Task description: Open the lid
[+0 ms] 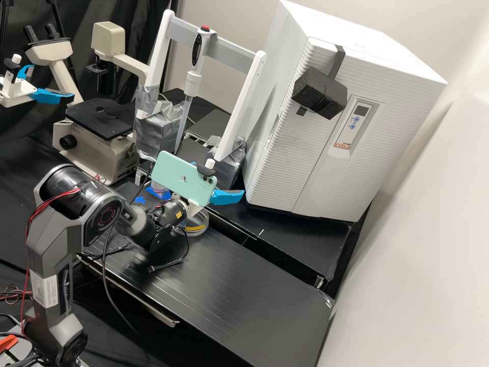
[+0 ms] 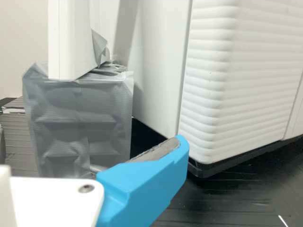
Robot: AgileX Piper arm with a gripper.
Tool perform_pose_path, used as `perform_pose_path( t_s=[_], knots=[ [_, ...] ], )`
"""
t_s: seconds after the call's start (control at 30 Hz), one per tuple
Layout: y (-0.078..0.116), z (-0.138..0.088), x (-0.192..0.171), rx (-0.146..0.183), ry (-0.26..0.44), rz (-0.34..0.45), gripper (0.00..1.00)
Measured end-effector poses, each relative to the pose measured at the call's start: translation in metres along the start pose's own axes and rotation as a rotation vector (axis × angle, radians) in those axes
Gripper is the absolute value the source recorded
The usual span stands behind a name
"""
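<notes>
Judging by the task sentence, probably at the approach step, with the lid most likely that of the clear round dish (image 1: 197,228). In the high view, look for the dish on the black bench (image 1: 244,290), partly behind the wrist joint (image 1: 172,213). Cannot tell lid from base there, nor whether seated together. Find the gripper (image 1: 219,179) above and beyond the dish, opened, with blue fingers (image 1: 227,197) parted. In the wrist view, note a bare grey pad (image 2: 163,149) on one finger, pressed against nothing.

Next, seems to need a move over the dish, a descent with one finger on either side of the rim, a light squeeze, then a straight lift. Risks dragging or tipping the dish if gripping too low.

As for writing, find print on the control panel (image 1: 358,122) of the white cabinet (image 1: 285,153), beyond and to the right of the dish; a logo on the mint phone (image 1: 170,176), above and to the left of the dish; a yellow label (image 1: 179,215) on the wrist joint, close beside the dish; a pale label (image 1: 46,290) on the forearm, nearer and to the left of the dish. Leave all wording unread.
</notes>
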Motion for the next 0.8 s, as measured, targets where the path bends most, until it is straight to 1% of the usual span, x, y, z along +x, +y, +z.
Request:
perform_pose_path(
  t_s=[0.27,0.33,0.4,0.43,0.5,0.57,0.73,0.77,0.8],
  knots=[
    [0.0,0.0,0.0,0.0,0.0,0.0,1.0],
    [0.0,0.002,-0.003,-0.006,0.001,-0.004,1.0],
    [0.003,0.005,-0.012,-0.018,0.001,-0.006,1.0],
    [0.005,0.007,-0.018,-0.017,0.005,-0.001,1.0],
    [0.008,0.01,-0.031,-0.003,0.016,0.013,1.0],
    [0.015,0.01,-0.045,0.005,0.046,0.05,1.0],
    [0.02,0.014,-0.081,0.019,0.112,0.099,1.0],
    [0.021,0.014,-0.09,0.008,0.124,0.102,1.0],
    [0.02,0.016,-0.096,0.005,0.122,0.092,1.0]
  ],
)
